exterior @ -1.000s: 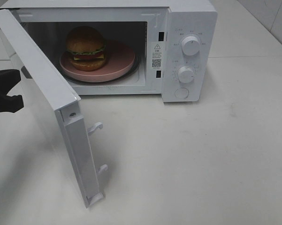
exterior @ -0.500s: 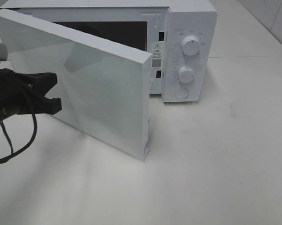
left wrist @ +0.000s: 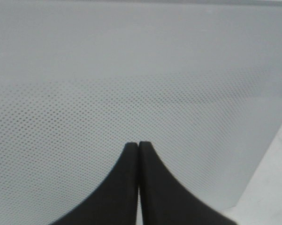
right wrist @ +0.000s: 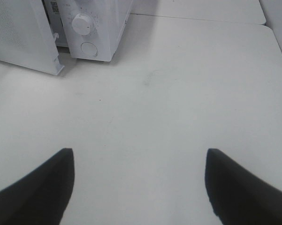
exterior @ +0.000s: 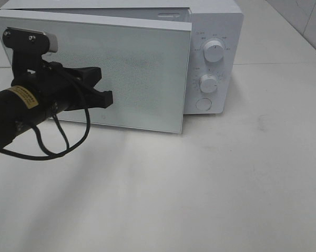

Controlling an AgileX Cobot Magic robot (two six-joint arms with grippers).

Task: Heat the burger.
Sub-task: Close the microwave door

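The burger is hidden behind the microwave's white door [exterior: 136,73], which stands almost closed, its free edge still a little off the microwave body [exterior: 215,21]. My left gripper [exterior: 106,98] is shut with nothing in it, its tips against the door's dotted front. In the left wrist view the two black fingers meet at the left gripper [left wrist: 139,144], right up against the door [left wrist: 141,70]. In the right wrist view my right gripper [right wrist: 140,154] hangs open and empty over bare table, away from the microwave [right wrist: 98,28].
The control panel carries an upper knob [exterior: 214,51], a lower knob [exterior: 208,83] and a round button [exterior: 203,104]. My left arm's black cable [exterior: 63,142] loops down in front of the door. White table [exterior: 226,184] stretches ahead and to the right.
The door has swung from wide open to almost closed, hiding the burger and its pink plate. My left gripper moved right and inward, pushing on the door's front. The right gripper's earlier position is not shown.
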